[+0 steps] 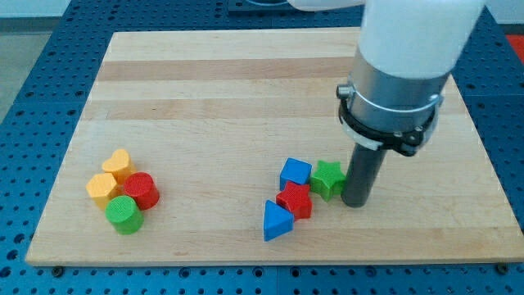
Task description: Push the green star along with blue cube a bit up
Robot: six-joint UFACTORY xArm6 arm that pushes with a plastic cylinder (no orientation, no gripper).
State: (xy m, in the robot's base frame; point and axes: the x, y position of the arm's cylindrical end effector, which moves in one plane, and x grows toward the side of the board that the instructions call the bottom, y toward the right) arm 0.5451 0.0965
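My tip (356, 202) touches the green star (327, 179) from the view's right, blue cube (295, 173) beyond.

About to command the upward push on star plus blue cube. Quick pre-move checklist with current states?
1. My tip located: ok, just off the green star, on the view's right.
2. Tip below the pair for an upward push: not ok, it sits beside the star, not under it.
3. Star and blue cube adjacent: ok, side by side, contact cannot tell.
4. Red star clear of pair: not ok, it crowds both from below.
5. Blue triangular block clear: ok, lower left.
6. Board above pair free: ok.
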